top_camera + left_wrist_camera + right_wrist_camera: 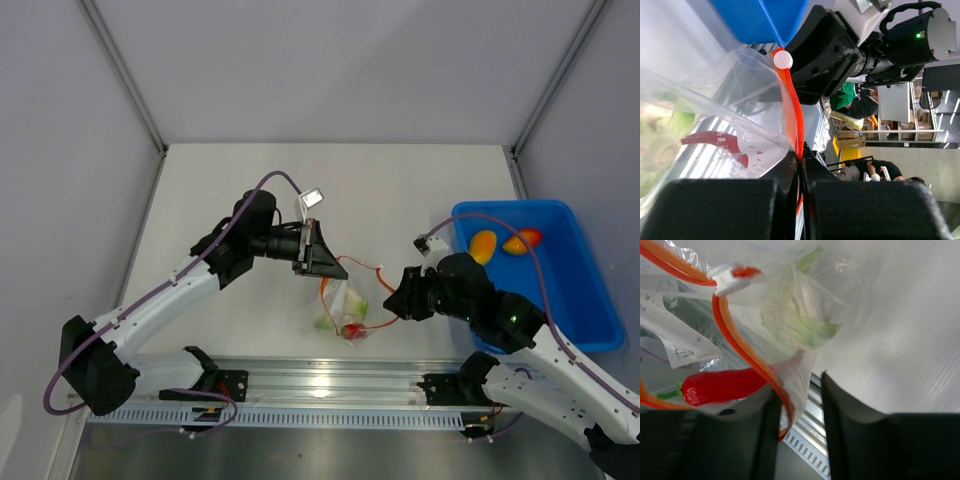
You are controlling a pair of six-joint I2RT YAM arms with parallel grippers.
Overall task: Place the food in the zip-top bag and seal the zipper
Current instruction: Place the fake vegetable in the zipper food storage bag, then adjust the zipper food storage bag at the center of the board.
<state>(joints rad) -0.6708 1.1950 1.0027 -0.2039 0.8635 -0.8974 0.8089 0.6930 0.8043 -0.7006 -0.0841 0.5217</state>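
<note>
We note left pincer (pixel 801 156) pressed together on zipper (pixel 793 112), propping zip-top bag (pixel 349 306) mouth up for loading, middle of desk (pixel 250 180) near edge. Chili (pixel 720 385), green bunch (pixel 805 325) inside. Right pincer (pixel 797 390) nearly closed, bag rim between, ungripped. We judge orange-yellow fruit (pixel 483 245) in blue bin (pixel 575 295), right edge, next.

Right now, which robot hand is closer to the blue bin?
The right. The right gripper sits just left of the blue bin; the left gripper is farther away, beyond the zip-top bag.
</note>
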